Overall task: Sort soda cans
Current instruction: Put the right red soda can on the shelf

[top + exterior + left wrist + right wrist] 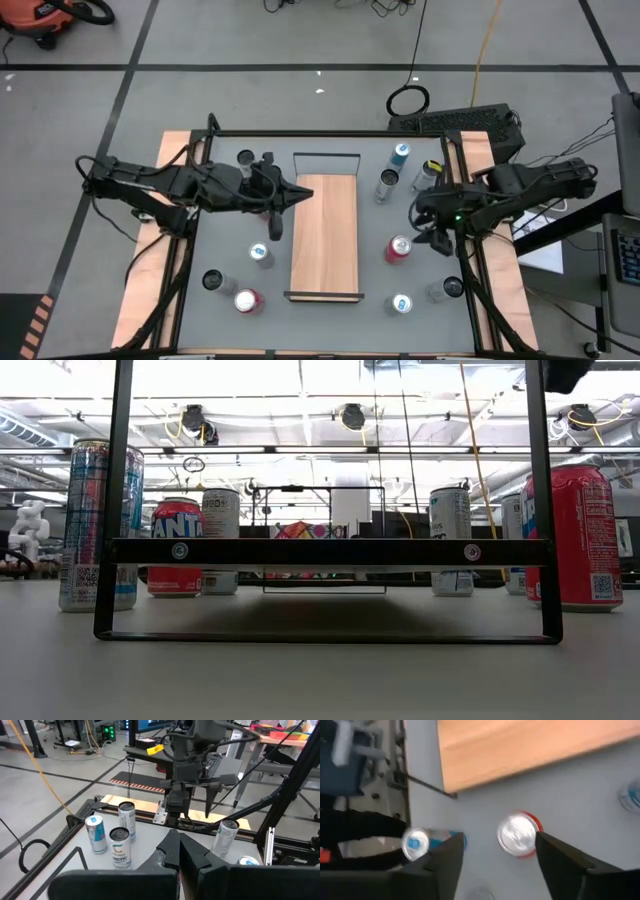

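Soda cans are scattered over the grey table (pixel 330 315) on both sides of the wooden board (pixel 323 235) in the middle. The right gripper (pixel 437 236) is held above the table with its fingers spread apart and nothing between them. A red can with a silver top (pixel 399 249) is seen just beside it, toward the board; in the right wrist view that red can (pixel 519 834) sits below the gap between the fingers, close to one of them, and a blue can (pixel 416 843) stands past the other finger. Two more cans (pixel 399 304) (pixel 445 290) are found near the table's front edge, a little way off from the right gripper. The left gripper (pixel 302 192) is parked at the board's far end, fingers pinched shut on nothing. A small cluster of cans (pixel 113 834) is visible ahead of it in the left wrist view.
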Action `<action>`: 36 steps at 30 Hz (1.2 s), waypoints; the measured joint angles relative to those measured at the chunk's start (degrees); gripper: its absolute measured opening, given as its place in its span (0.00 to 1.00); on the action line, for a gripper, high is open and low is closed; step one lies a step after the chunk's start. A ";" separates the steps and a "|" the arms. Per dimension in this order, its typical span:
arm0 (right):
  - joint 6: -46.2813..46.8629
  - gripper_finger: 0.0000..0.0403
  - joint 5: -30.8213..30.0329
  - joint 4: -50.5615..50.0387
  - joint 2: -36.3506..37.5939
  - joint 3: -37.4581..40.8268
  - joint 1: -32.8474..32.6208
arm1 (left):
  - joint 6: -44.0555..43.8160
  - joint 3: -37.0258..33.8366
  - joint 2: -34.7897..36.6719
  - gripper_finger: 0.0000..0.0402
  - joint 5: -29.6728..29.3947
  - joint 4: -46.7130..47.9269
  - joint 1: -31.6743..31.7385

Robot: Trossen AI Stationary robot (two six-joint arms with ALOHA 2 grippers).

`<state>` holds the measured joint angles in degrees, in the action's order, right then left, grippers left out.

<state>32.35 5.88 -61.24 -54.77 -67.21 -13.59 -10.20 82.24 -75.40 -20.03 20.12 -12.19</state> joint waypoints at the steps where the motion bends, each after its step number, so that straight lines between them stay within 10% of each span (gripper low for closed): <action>1: 0.01 0.60 -0.08 0.82 -0.42 0.17 -0.08 | -0.04 0.00 0.00 0.00 0.00 0.00 0.00; 19: -14.21 0.86 -1.39 0.96 -12.61 0.21 -0.02 | 0.00 0.00 0.00 0.01 -1.51 0.61 0.22; 36: -16.56 0.88 -0.96 -1.74 -23.39 1.27 0.69 | 0.01 0.00 0.00 0.05 1.07 3.06 0.15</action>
<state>15.79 4.92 -62.98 -78.17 -65.95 -12.90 -10.19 82.24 -75.40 -18.96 23.18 -12.03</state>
